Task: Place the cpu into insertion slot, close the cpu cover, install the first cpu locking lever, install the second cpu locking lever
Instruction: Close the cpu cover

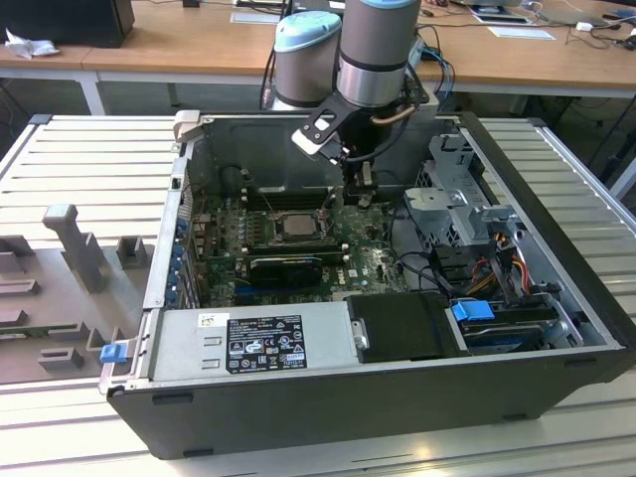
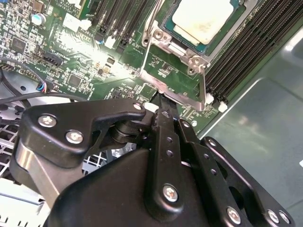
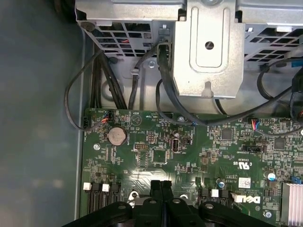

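The cpu [image 1: 296, 225] [image 2: 202, 18], a square chip with a dull silver top, lies flat in the insertion slot [image 1: 274, 227] on the green motherboard inside the open computer case. The silvery cpu cover [image 2: 165, 45] stands open beside the chip. A thin wire locking lever [image 2: 204, 85] runs along the socket's side. My gripper [image 1: 363, 187] [image 2: 161, 98] [image 3: 161, 185] is shut with its fingertips pressed together and nothing between them. It hangs low over the board, its tip off to the socket's side, by the free edge of the raised cover.
Long black memory slots [image 2: 236, 61] flank the socket. A black finned card [image 1: 286, 266] lies in front of it. A metal drive cage [image 1: 459, 199] [image 3: 208, 47] and black cables [image 3: 163, 90] crowd the exterior view's right. The power supply [image 1: 253, 343] fills the near side.
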Controlling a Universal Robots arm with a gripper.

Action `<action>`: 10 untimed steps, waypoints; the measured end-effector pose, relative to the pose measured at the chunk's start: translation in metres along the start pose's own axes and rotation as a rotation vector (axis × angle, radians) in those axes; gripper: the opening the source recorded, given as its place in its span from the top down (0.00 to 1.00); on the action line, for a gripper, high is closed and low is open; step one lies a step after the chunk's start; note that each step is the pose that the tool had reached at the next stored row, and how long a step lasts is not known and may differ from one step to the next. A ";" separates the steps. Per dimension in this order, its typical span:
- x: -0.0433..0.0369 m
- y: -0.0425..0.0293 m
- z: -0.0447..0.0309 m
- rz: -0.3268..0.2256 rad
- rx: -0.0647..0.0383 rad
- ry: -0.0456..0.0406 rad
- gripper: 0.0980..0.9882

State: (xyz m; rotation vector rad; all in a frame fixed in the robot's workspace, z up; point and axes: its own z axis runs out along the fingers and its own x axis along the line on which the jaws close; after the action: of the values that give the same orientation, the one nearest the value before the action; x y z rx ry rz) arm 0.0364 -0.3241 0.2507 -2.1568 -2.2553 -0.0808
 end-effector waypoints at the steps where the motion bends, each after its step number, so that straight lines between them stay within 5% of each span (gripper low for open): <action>1: 0.0000 -0.0004 0.0000 0.000 0.000 0.0000 0.99; 10: 0.0002 -0.0044 -0.0001 0.000 0.000 0.0000 0.99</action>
State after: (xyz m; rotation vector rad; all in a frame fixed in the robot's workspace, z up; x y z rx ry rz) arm 0.0320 -0.3242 0.2507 -2.1567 -2.2555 -0.0810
